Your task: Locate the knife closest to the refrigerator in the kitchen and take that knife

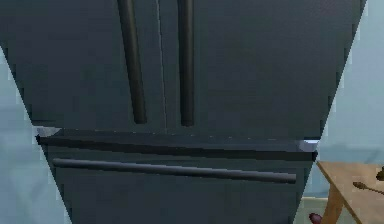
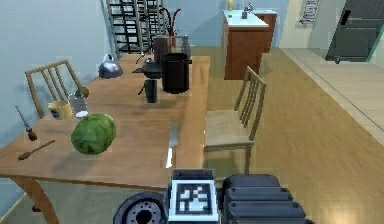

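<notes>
Locating step: facing dark grey double-door refrigerator (image 1: 160, 90). Seeing slim dark-handled knife-like utensil (image 2: 24, 122) lying on brown wooden table (image 2: 130, 140), well up-left of gripper (image 2: 145, 211); cannot tell what it holds. Next: repositioning, reaching.

One refrigerator (image 1: 190, 100): two upright door handles (image 1: 133, 60) (image 1: 186, 60), one drawer handle (image 1: 175, 170). One wooden table (image 2: 130, 150). Two chairs (image 2: 52, 80) (image 2: 240, 115). One green lettuce (image 2: 93, 133), one yellow cup (image 2: 60, 108), one cabinet (image 2: 245, 48).
</notes>
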You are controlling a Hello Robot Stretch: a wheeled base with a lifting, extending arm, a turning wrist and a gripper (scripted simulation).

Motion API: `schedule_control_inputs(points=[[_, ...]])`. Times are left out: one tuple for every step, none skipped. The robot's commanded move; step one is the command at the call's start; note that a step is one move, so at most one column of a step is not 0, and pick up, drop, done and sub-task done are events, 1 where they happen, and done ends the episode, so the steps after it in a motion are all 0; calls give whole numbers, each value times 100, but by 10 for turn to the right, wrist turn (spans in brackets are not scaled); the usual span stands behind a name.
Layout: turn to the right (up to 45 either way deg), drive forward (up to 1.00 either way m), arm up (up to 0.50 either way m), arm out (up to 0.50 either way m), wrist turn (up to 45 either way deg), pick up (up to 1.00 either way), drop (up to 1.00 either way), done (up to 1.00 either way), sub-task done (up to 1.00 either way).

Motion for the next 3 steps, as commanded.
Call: schedule_control_inputs(points=[[0, 0, 0, 32, 0, 0, 0, 0, 0], [0, 0, 0, 0, 450, 0, 0, 0, 0], [0, 0, 0, 0, 450, 0, 0, 0, 0]])
